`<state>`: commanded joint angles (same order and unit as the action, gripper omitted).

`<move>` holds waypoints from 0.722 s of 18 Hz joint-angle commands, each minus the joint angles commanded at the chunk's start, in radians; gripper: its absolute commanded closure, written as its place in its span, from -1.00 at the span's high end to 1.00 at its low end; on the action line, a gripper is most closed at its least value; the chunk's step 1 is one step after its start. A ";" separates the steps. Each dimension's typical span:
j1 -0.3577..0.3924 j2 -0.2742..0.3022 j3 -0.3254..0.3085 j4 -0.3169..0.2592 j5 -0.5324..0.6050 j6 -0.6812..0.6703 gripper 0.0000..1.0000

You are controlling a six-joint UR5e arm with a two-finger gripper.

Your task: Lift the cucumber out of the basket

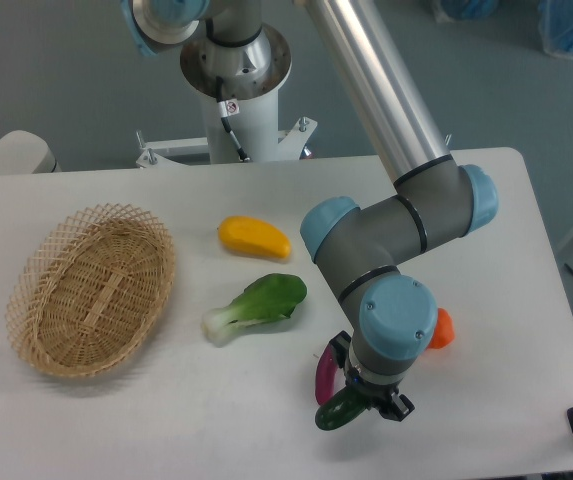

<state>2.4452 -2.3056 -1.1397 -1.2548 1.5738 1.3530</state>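
Observation:
The dark green cucumber (pixel 341 411) hangs near the table's front edge, right of centre, with my gripper (pixel 371 402) shut on it. Only its left end shows past the wrist. The tan wicker basket (pixel 40 324) lies at the left of the table with nothing in it, far from the gripper.
A purple eggplant (pixel 324 369) lies just left of the gripper, partly hidden by the wrist. A bok choy (pixel 258 304) and a yellow vegetable (pixel 254 238) lie mid-table. An orange item (pixel 442 328) peeks out right of the wrist. The table's front edge is close below the gripper.

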 joint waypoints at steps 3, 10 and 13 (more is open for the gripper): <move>-0.002 0.000 0.002 0.000 0.000 0.032 -0.90; 0.002 0.000 0.003 0.005 0.002 0.086 -0.91; 0.005 0.000 -0.002 0.006 0.002 0.100 -0.90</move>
<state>2.4498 -2.3056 -1.1413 -1.2487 1.5754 1.4527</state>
